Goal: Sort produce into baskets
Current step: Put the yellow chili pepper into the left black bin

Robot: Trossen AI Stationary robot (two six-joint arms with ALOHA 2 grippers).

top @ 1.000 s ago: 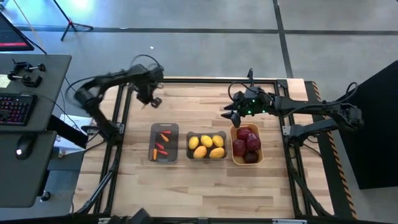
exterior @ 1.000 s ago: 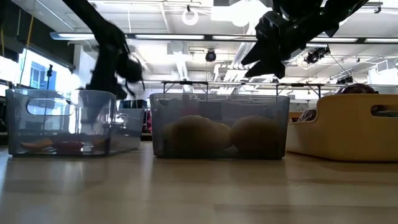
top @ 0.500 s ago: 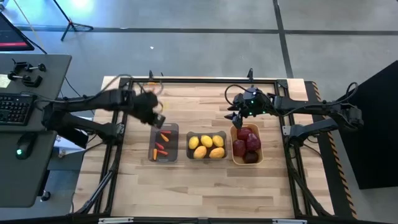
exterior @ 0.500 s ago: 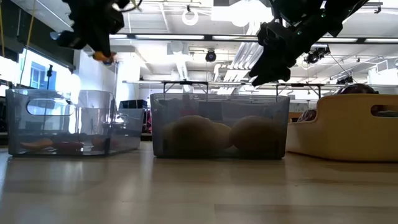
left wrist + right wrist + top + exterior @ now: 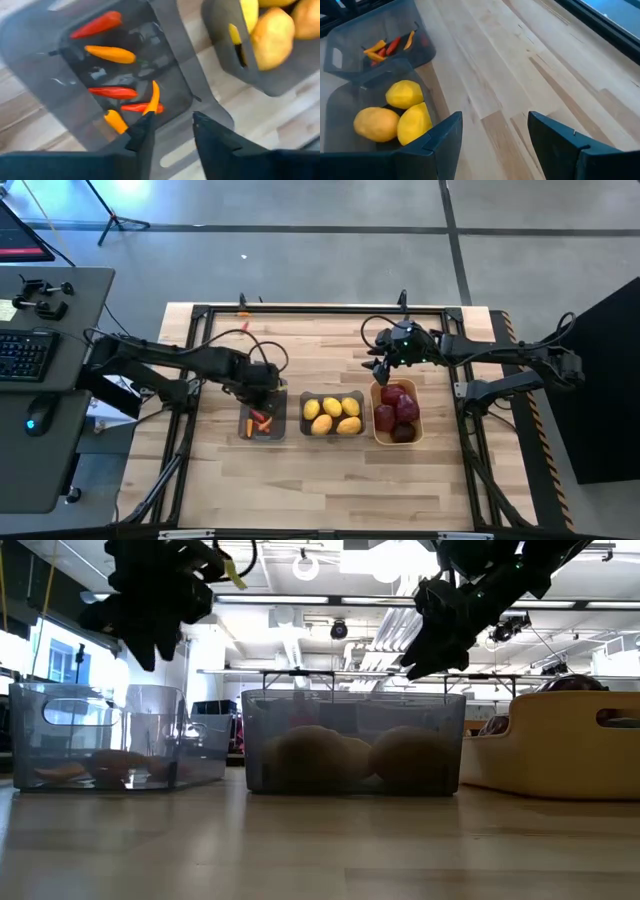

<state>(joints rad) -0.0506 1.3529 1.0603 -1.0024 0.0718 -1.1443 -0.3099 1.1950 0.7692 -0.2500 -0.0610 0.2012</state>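
Note:
Three baskets stand in a row at mid-table. The left grey basket (image 5: 246, 395) holds several red and orange peppers (image 5: 112, 54). The middle grey basket (image 5: 304, 412) holds yellow lemons (image 5: 332, 416), and the orange-yellow basket (image 5: 376, 430) holds dark red apples (image 5: 397, 412). My left gripper (image 5: 172, 120) hangs open over the pepper basket, pointing down, with nothing between its fingers. Just below it an orange pepper (image 5: 154, 96) stands on end among the others. My right gripper (image 5: 495, 117) is open and empty above the far end of the apple basket.
Bare wooden tabletop (image 5: 320, 480) lies on the near side of the baskets and also beyond them. A dark metal frame (image 5: 330, 310) runs round the table. A desk with a keyboard (image 5: 25, 355) stands off the table's left side.
My left gripper has swung from the table's far left toward the pepper basket, carrying a small orange piece at its fingertips. Now it stands over that basket and the piece is gone from its fingers. An orange pepper lies on end in the basket below. The right arm has kept its place.

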